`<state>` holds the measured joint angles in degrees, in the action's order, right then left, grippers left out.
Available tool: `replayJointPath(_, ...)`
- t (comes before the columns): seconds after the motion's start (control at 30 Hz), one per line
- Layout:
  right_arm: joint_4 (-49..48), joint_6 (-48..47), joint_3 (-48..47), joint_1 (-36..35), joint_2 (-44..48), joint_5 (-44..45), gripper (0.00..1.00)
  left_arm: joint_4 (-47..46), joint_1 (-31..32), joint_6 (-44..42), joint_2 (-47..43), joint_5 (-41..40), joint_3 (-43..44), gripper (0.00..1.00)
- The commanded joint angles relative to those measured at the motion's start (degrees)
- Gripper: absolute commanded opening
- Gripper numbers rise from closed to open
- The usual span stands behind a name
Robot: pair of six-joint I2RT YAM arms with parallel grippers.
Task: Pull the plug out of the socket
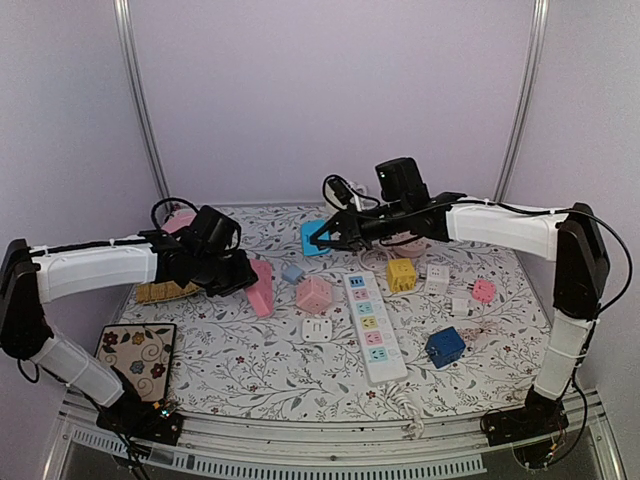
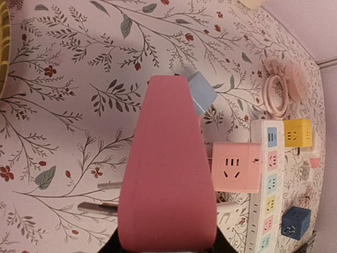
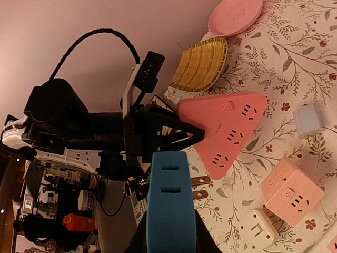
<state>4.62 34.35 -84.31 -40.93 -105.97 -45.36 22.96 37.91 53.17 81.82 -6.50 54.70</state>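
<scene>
My left gripper (image 1: 243, 272) is shut on a pink triangular socket (image 1: 262, 289), held just above the table at centre left. In the left wrist view the socket (image 2: 168, 174) fills the middle between the gripper (image 2: 167, 249) jaws, edge on. My right gripper (image 1: 323, 238) is shut on a blue plug block (image 1: 311, 238), held in the air to the right of the pink socket and apart from it. In the right wrist view the blue plug (image 3: 169, 205) sits in the gripper (image 3: 169, 245), its two metal prongs (image 3: 201, 182) bare, and the pink socket (image 3: 226, 126) shows its outlet face.
A white power strip (image 1: 372, 325) lies at centre. Around it are a pink cube (image 1: 314, 294), a white square socket (image 1: 318, 328), a yellow cube (image 1: 401, 275), a blue cube (image 1: 444, 346) and small white and pink adapters. A wicker tray (image 1: 165, 291) and a patterned mat (image 1: 135, 350) are at the left.
</scene>
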Motion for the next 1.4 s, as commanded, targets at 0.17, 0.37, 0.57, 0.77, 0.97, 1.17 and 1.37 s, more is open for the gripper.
replayJointPath(0.17,18.8,-16.3,-7.9,-8.7,-8.4,14.5,0.05,1.9,-0.8,1.0,4.5,-2.0,0.0,0.00)
replayJointPath(0.37,23.4,-20.1,-11.4,-12.8,-13.5,18.0,0.05,2.2,-2.2,-0.4,6.8,-1.2,0.2,0.00)
replayJointPath(0.57,26.8,-21.9,-14.5,-15.8,-18.3,19.6,0.08,2.6,-3.7,-0.6,7.9,-0.3,0.0,0.07)
replayJointPath(0.77,29.5,-23.6,-16.2,-17.4,-21.9,21.0,0.11,3.4,-4.8,-1.3,8.4,0.2,0.6,0.28)
replayJointPath(0.97,30.5,-24.3,-16.6,-17.8,-23.0,21.6,0.18,4.8,-5.0,-1.7,7.8,-0.6,2.2,0.50)
replayJointPath(1.17,31.0,-24.9,-17.2,-17.8,-23.2,22.1,0.34,6.6,-5.0,-2.1,7.3,-2.2,4.1,0.68)
replayJointPath(1.37,31.4,-25.3,-17.4,-17.9,-23.2,22.4,0.45,8.3,-5.1,-1.9,6.5,-4.2,5.4,0.78)
